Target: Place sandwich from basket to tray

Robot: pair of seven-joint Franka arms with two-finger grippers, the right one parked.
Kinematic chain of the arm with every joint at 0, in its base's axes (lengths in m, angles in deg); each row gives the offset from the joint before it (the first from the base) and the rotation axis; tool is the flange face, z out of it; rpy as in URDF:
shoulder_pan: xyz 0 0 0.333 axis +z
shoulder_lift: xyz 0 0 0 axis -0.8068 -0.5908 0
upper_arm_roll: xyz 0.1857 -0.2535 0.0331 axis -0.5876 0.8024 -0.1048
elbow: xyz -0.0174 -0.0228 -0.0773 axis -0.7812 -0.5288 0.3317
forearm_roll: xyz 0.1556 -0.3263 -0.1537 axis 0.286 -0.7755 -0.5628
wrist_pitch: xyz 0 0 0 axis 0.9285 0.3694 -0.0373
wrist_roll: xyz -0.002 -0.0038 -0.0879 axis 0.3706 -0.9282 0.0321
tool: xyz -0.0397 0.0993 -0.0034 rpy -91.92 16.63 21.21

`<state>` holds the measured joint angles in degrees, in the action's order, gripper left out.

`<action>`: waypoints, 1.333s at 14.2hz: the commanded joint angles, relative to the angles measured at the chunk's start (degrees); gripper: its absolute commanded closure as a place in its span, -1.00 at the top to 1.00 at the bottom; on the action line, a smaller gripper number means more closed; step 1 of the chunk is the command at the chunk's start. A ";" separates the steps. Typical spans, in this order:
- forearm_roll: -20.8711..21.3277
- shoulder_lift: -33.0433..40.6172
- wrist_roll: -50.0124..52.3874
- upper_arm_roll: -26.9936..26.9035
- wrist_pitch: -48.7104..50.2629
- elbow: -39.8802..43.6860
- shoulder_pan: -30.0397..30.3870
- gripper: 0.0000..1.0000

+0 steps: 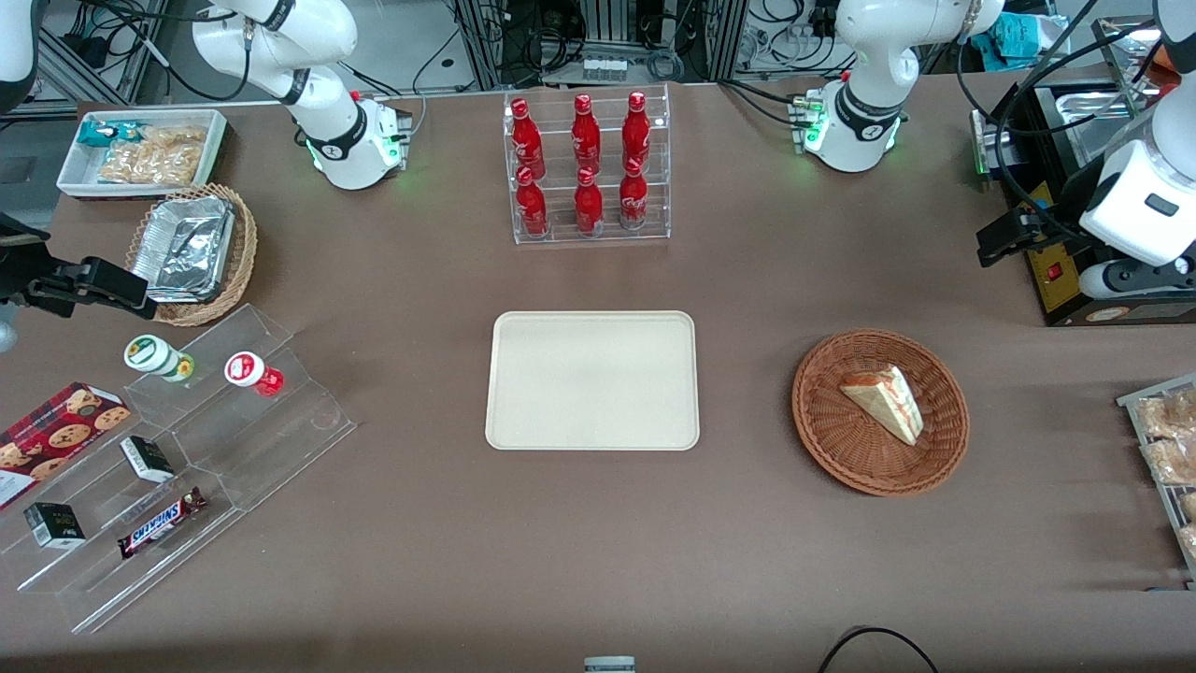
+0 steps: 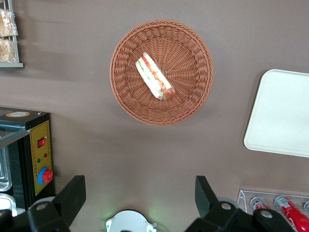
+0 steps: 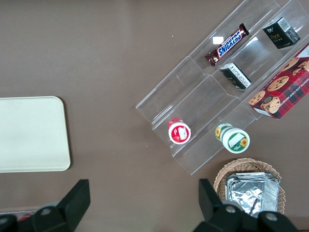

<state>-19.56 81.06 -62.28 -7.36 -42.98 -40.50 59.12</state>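
The sandwich (image 1: 883, 402), a wrapped pale wedge with red and green filling, lies in the round reddish-brown wicker basket (image 1: 822, 439) toward the working arm's end of the table. The cream tray (image 1: 592, 380) sits bare at the table's middle, beside the basket. My left gripper (image 1: 992, 245) hangs high above the table, farther from the front camera than the basket and apart from it. In the left wrist view the gripper (image 2: 139, 193) is open wide and empty, with the sandwich (image 2: 154, 77), the basket (image 2: 193, 48) and a corner of the tray (image 2: 282, 113) below it.
A clear rack of red bottles (image 1: 587, 168) stands farther from the camera than the tray. A black control box (image 1: 1074, 280) sits under the gripper. A snack rack (image 1: 1163, 449) is at the working arm's table edge. A clear stepped stand (image 1: 187, 449) and a tan foil basket (image 1: 192, 252) lie toward the parked arm's end.
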 commanded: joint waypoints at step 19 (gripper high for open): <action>2.43 -16.30 36.95 -0.61 -28.03 -17.14 0.64 1.00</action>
<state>-19.07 67.77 -29.12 -8.33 -68.57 -57.71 59.29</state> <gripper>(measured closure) 0.000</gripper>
